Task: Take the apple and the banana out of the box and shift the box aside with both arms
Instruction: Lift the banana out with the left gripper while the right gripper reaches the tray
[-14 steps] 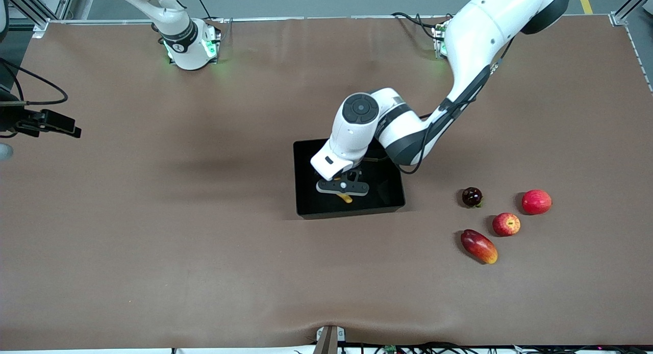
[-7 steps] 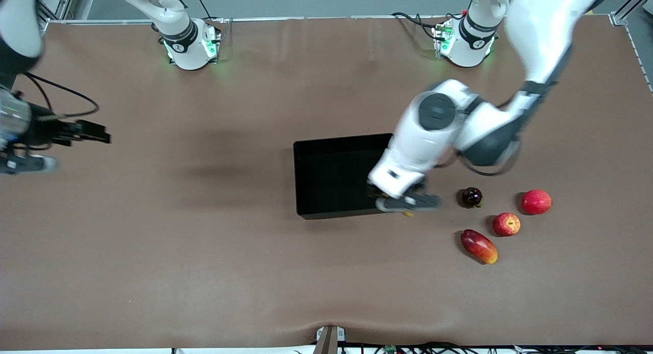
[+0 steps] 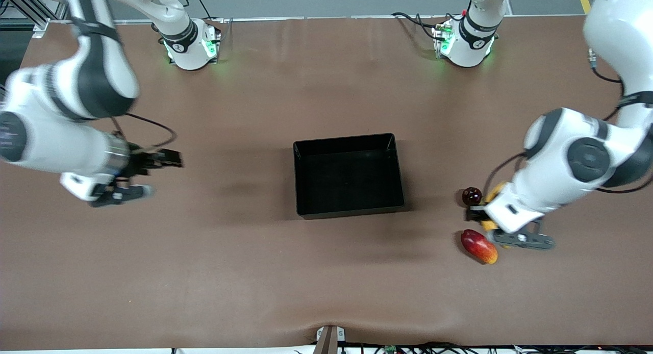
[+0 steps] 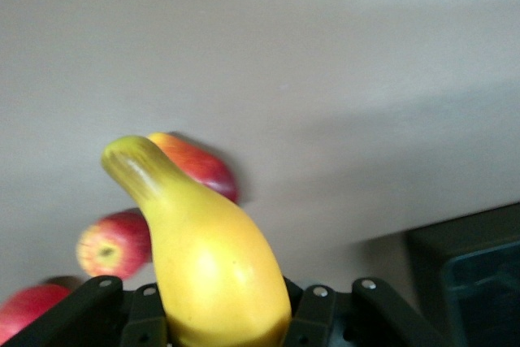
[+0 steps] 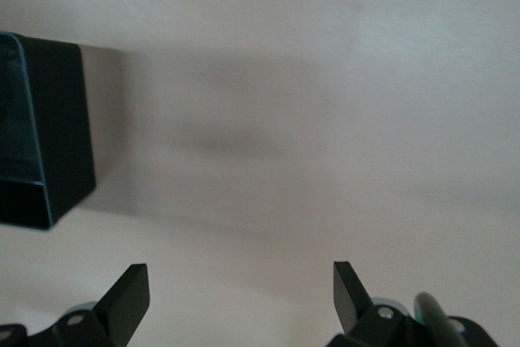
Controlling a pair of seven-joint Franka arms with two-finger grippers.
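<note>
We count: one banana [image 4: 213, 258], two apples, one mango [image 3: 478, 246], one dark maroon fruit [image 3: 472, 196], one black tray [image 3: 348, 174], two grippers.

Mango [image 3: 479, 246] nearer than maroon fruit [image 3: 471, 196]

Left end effector [image 3: 488, 217] clamped, apparently raised; right end effector [image 5: 241, 292] spread wide.

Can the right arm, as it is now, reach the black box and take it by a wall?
Probably yes. The right gripper is open and holds nothing, and only bare table lies between it and the box. The left gripper, holding the banana, is over the fruits, clear of that path.
</note>
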